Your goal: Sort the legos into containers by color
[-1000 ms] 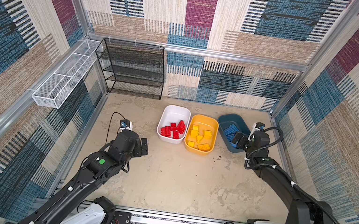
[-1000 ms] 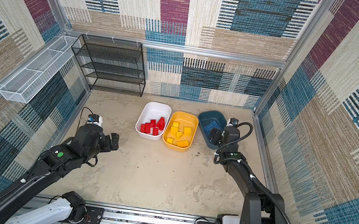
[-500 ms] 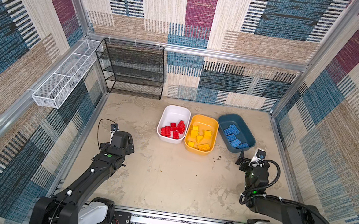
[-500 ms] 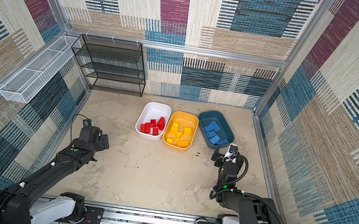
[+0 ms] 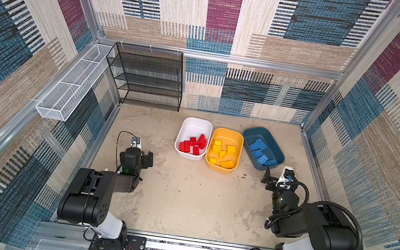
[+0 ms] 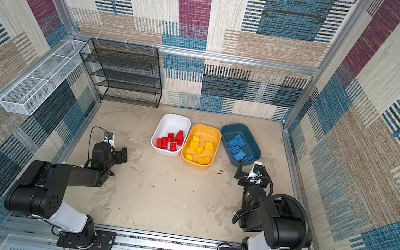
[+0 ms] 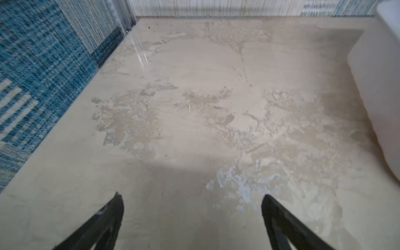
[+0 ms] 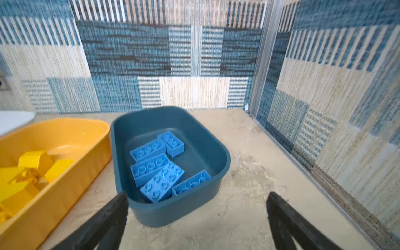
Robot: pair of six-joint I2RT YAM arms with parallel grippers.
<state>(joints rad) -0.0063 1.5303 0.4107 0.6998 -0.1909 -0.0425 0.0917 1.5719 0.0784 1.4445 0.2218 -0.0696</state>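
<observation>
Left end effector (image 7: 191, 195) spread wide, empty, over bare table (image 5: 181, 197). Three tubs in a row. White tub (image 5: 195, 127): red legos (image 5: 192, 145) clumped, count unclear. Yellow tub (image 5: 229, 134) just beside it: about six yellow legos (image 5: 221, 152). Blue tub (image 8: 194, 134): five blue legos (image 8: 162, 181). Right end effector (image 8: 197, 194) spread wide, empty, just short of the blue tub. White tub cut off in both wrist views.
</observation>
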